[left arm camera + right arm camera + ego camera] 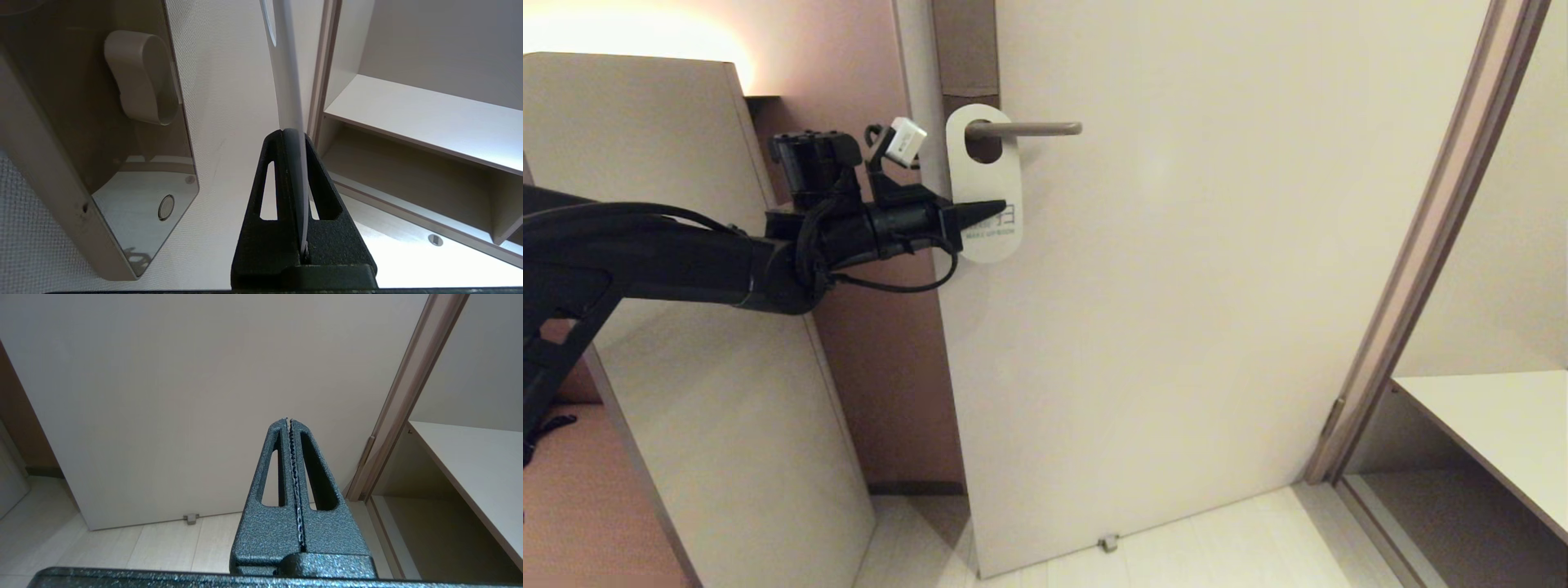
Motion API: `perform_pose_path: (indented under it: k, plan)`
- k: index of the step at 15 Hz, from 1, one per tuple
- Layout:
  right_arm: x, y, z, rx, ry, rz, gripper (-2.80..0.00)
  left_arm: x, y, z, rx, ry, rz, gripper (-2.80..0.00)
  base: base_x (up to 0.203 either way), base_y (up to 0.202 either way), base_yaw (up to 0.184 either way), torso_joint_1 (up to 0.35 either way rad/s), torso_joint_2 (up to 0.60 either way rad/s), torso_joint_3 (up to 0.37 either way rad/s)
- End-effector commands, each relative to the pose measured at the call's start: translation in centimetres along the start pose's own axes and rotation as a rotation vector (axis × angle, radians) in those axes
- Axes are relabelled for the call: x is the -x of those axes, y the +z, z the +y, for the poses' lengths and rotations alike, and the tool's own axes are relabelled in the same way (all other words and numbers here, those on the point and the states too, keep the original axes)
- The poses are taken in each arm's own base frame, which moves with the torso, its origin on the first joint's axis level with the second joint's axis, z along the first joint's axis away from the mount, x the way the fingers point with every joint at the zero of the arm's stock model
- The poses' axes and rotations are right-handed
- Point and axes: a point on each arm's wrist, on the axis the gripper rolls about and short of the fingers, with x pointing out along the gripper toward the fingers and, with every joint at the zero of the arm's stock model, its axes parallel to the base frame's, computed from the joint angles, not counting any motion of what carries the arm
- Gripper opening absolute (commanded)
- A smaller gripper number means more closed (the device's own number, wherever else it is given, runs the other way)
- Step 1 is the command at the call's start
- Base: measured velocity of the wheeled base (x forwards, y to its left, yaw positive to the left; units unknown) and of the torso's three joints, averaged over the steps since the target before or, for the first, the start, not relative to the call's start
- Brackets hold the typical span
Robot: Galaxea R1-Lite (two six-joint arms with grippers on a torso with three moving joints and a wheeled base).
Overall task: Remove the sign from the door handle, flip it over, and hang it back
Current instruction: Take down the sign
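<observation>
The sign [987, 184] hangs by its oval hole on the door handle [1033, 128], its white "Make up room" face towards me. My left gripper [995, 209] reaches in from the left and is shut on the sign's lower part. In the left wrist view the sign [289, 81] shows edge-on, running up from between the left gripper's [293, 131] closed fingers. The handle's metal plate [965, 49] runs up behind the sign. My right gripper [288, 419] is shut and empty, low in front of the door, out of the head view.
The door [1176, 286] stands ajar with a small stop [1107, 543] at its foot. A tall panel [686, 327] stands to the left behind my left arm. The door frame [1421, 245] and a shelf [1494, 425] are on the right.
</observation>
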Motion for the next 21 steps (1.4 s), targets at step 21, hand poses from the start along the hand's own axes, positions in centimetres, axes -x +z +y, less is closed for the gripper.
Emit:
perform_pose_path:
  k: [21]
  plan:
    - [0.0, 0.0, 0.0, 0.0, 0.001, 0.002, -2.8, 0.0, 0.4, -2.6, -0.014, -0.026, 0.01, -2.8, 0.0, 0.0, 0.0, 0.0, 0.0, 0.0]
